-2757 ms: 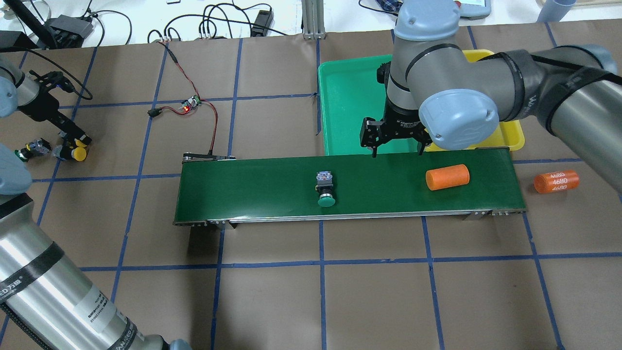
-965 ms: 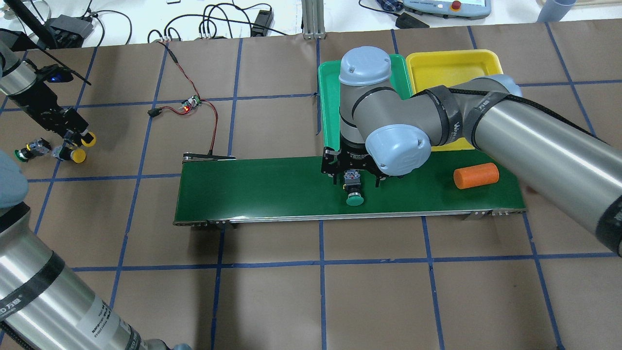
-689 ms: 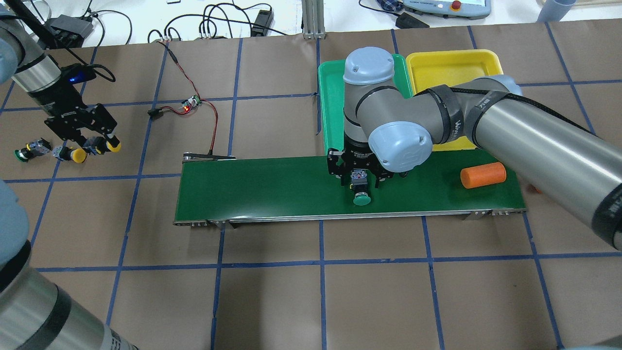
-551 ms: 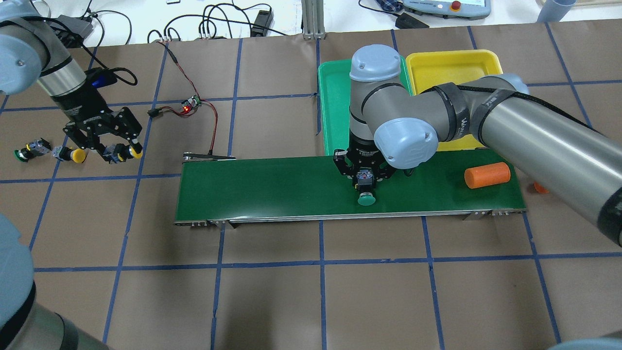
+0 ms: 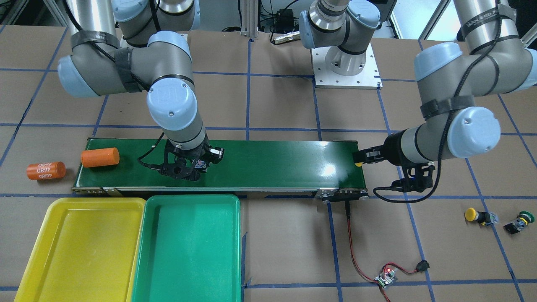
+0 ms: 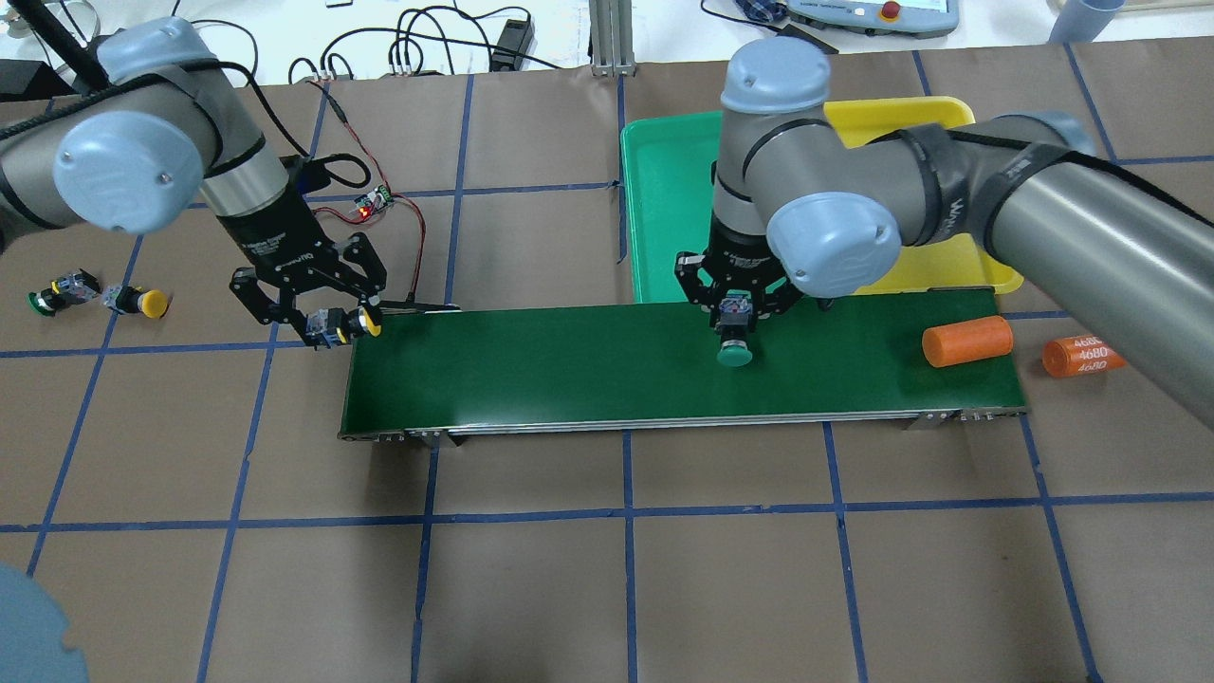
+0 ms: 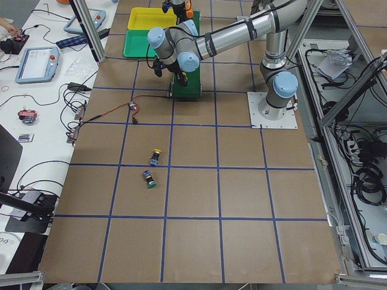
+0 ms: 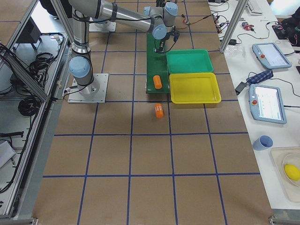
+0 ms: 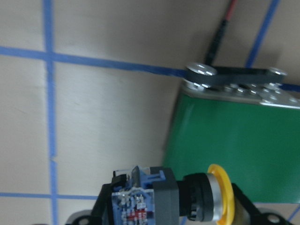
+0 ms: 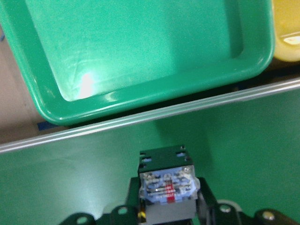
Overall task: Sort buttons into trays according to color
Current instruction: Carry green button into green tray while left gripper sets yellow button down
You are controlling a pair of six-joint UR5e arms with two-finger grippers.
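My right gripper (image 6: 736, 321) is shut on a green-capped button (image 6: 735, 355) over the belt's far side, close to the green tray (image 6: 661, 214). The right wrist view shows the button's grey-blue contact block (image 10: 167, 187) between the fingers, with the green tray's rim (image 10: 140, 110) just ahead. The yellow tray (image 6: 958, 270) lies beside the green one. My left gripper (image 6: 327, 324) is shut on a yellow-capped button (image 6: 358, 324) at the belt's left end. Two more buttons lie on the table at far left, one yellow (image 6: 142, 302) and one green (image 6: 55, 293).
The long dark-green conveyor belt (image 6: 569, 375) crosses the table's middle. An orange cylinder (image 6: 965, 341) lies near its right end and another, marked 4680 (image 6: 1081, 356), lies on the paper beyond it. A small circuit board with red wires (image 6: 372, 201) sits behind the belt's left end.
My left gripper took a yellow button from the table and carried it right to the belt's end. My right gripper shut on the green button and moved it towards the trays. The orange cylinder travelled right.
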